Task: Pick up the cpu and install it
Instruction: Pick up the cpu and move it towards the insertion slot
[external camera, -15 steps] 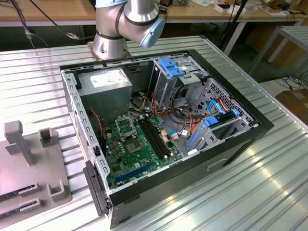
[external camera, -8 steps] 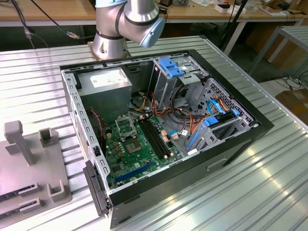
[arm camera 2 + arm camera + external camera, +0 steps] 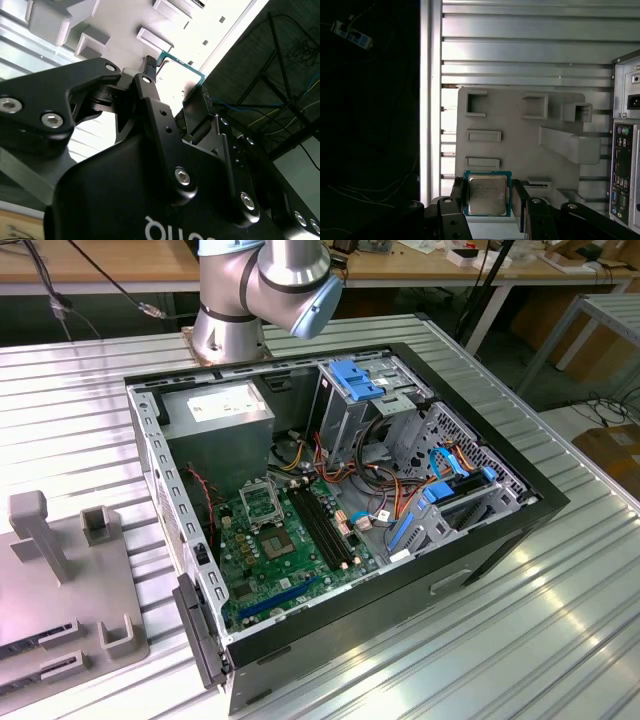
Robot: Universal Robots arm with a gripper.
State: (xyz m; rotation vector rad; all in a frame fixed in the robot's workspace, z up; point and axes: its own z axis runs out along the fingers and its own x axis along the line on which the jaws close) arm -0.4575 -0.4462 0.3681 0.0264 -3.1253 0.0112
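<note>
The cpu point(image 3: 487, 194), a flat square with a silver top and a thin green rim, sits between my gripper's point(image 3: 489, 196) two black fingers point(image 3: 457, 192), which press on its opposite edges. It hangs well above the grey fixture plate point(image 3: 520, 150). In the second wrist view the gripper point(image 3: 176, 82) is seen from the side, and the cpu's green rim point(image 3: 187, 65) shows at the fingertips point(image 3: 148, 75). In the exterior view the open computer case point(image 3: 480, 540) lies on the table, with the motherboard point(image 3: 300, 560) and its square metal socket frame point(image 3: 262, 502) facing up.
The arm's base point(image 3: 232, 320) stands behind the case. The grey fixture plate point(image 3: 60, 570) with raised blocks lies at the exterior view's left. Cables point(image 3: 390, 480), drive bays point(image 3: 360, 390) and a power supply point(image 3: 220, 415) crowd the case. The case's rear panel point(image 3: 625, 150) borders the fixture.
</note>
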